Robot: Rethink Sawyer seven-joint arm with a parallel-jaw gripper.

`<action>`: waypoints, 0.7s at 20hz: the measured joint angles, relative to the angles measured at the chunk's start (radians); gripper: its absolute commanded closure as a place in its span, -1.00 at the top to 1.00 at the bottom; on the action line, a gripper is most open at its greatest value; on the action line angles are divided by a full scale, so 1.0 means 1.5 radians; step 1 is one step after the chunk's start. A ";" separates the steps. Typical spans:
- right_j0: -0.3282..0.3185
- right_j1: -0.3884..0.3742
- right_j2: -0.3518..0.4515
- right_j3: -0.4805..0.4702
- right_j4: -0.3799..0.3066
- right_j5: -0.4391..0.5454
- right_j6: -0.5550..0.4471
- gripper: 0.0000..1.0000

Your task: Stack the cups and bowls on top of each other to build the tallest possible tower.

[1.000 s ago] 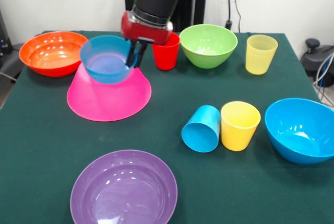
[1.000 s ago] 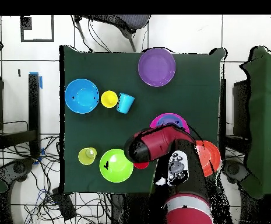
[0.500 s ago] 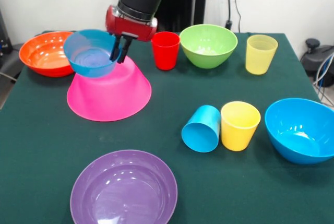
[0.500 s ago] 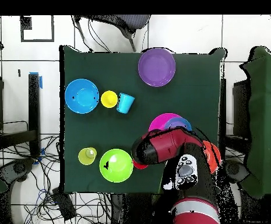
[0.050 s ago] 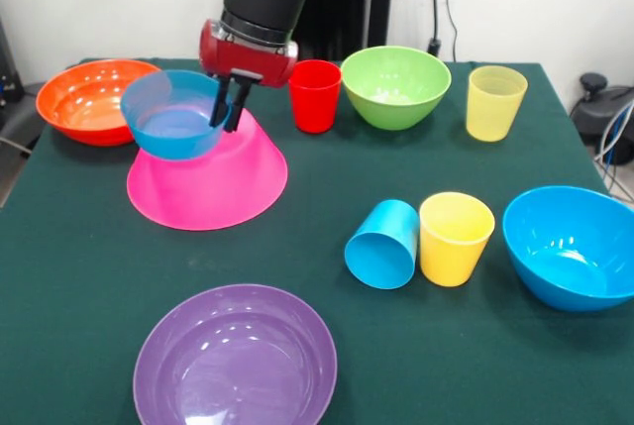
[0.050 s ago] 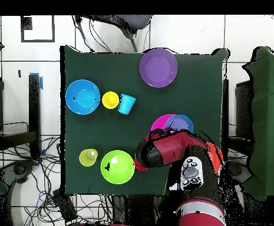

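Observation:
My gripper (image 5: 230,114) is shut on the right rim of the small blue bowl (image 5: 170,116), which sits upright over the top left of the upturned pink bowl (image 5: 213,189). Whether the two bowls touch I cannot tell. In the overhead view the small blue bowl (image 6: 182,123) overlaps the pink bowl (image 6: 161,123), and the arm (image 6: 168,148) hides the gripper. The orange bowl (image 5: 91,98) lies just behind on the left. The red cup (image 5: 315,96), green bowl (image 5: 394,85) and pale yellow cup (image 5: 494,102) stand in the back row.
A blue cup (image 5: 383,244) lies on its side against an upright yellow cup (image 5: 456,238). A medium blue bowl (image 5: 573,245) stands at the right edge. The purple bowl (image 5: 236,356) sits open at the front. Cables hang off the table's far right corner.
My gripper has carried the small blue bowl toward the picture's left, off the pink bowl's centre, and over the last half second it has come down a little.

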 measured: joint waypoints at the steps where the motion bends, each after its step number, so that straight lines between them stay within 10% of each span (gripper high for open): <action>1: -0.003 0.000 0.001 0.002 0.000 -0.005 0.000 -1.00; 14: -0.085 -0.008 0.044 0.040 0.019 -0.020 0.000 -1.00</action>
